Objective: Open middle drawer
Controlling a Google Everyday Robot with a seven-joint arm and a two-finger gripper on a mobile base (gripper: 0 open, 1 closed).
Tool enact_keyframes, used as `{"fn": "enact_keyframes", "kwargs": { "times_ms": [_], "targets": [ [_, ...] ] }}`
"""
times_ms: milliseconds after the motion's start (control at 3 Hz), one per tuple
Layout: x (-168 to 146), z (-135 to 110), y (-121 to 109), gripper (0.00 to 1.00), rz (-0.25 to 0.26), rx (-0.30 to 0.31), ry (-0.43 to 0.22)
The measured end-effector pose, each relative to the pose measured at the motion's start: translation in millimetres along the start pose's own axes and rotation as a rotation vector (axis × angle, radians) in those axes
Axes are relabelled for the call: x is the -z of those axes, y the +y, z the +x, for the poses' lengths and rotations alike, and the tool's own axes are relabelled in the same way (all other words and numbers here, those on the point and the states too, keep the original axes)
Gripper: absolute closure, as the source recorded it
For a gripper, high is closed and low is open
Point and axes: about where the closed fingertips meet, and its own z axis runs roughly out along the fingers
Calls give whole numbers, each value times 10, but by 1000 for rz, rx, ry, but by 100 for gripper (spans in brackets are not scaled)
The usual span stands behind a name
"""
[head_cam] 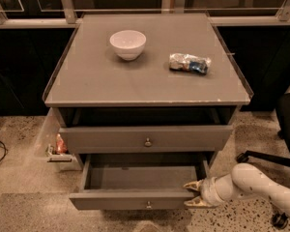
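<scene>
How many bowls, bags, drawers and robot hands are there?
white bowl: 1
snack bag: 1
drawers: 2, upper drawer and pulled-out middle drawer
gripper: 1, at the middle drawer's right front corner
Total: 5
</scene>
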Motion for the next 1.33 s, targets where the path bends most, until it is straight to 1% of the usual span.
{"fn": "enact_keyframes", "kwargs": {
  "times_ms": [333, 667, 1000, 1333],
  "targets": [
    [3, 11, 137, 38, -9, 9, -2],
    [83, 23, 498, 61, -5, 52, 1],
    [103, 2, 480, 84, -5, 52, 1],
    [135, 5, 580, 90, -2, 55, 9]
  ]
}}
